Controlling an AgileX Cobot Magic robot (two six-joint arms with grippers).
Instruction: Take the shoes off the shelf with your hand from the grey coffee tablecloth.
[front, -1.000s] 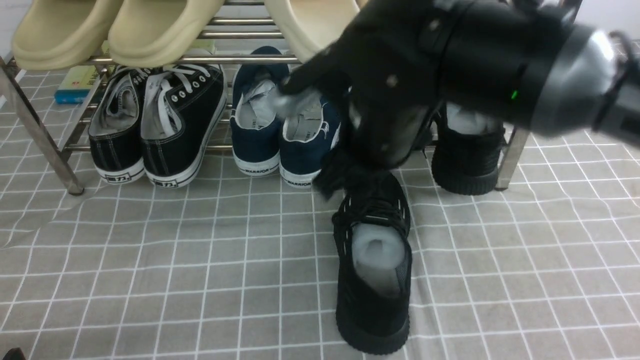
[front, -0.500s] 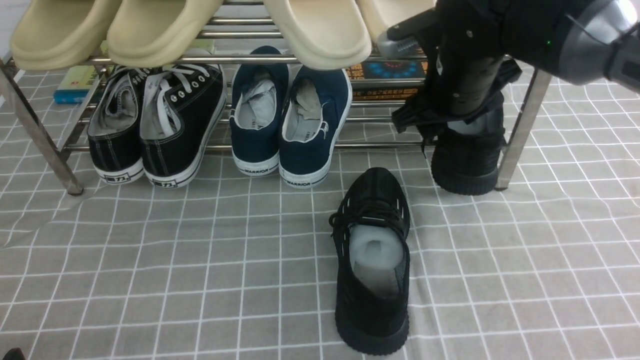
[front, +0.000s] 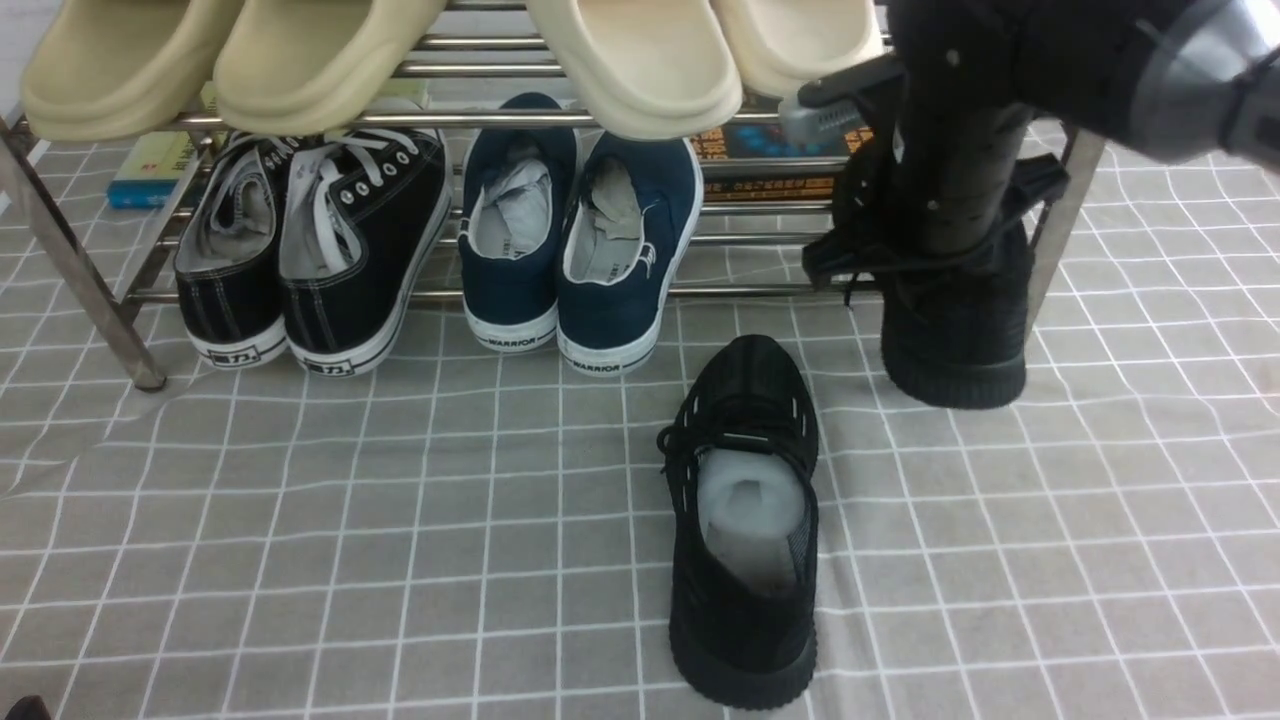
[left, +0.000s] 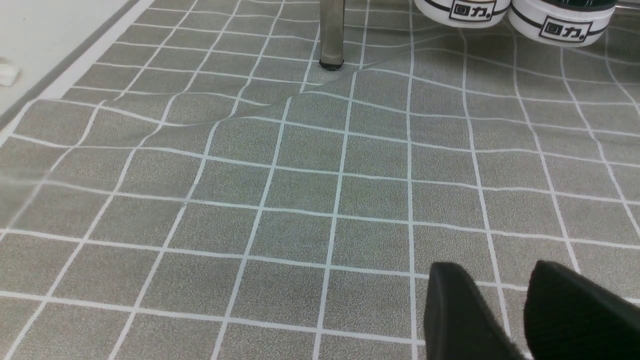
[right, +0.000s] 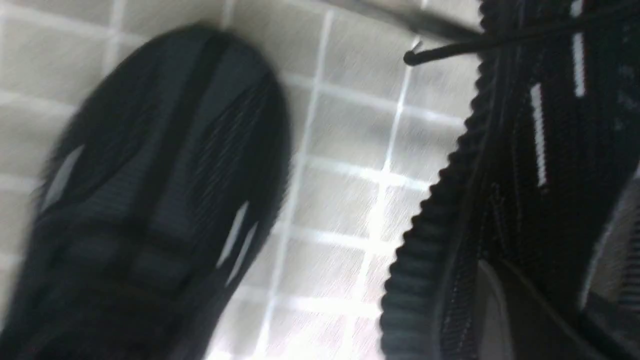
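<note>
We are on the last step. Our right hand (front: 965, 170) looks clenched on the collar of the second sneaker (front: 955, 340), which hangs just beneath it at the front edge of the shelf (front: 480, 118). The first sneaker (front: 745, 600) lies on the grey coffee tablecloth (front: 300, 520), left of the hand and nearer us. Next, we judge, comes drawing the held sneaker clear of the bars and setting it down beside the first.

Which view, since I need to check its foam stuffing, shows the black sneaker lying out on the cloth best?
The front view: the black sneaker shows whole from above, toe toward the shelf, white foam plain in its opening. The right wrist view catches only what looks like its blurred toe. The left wrist view misses it.
</note>
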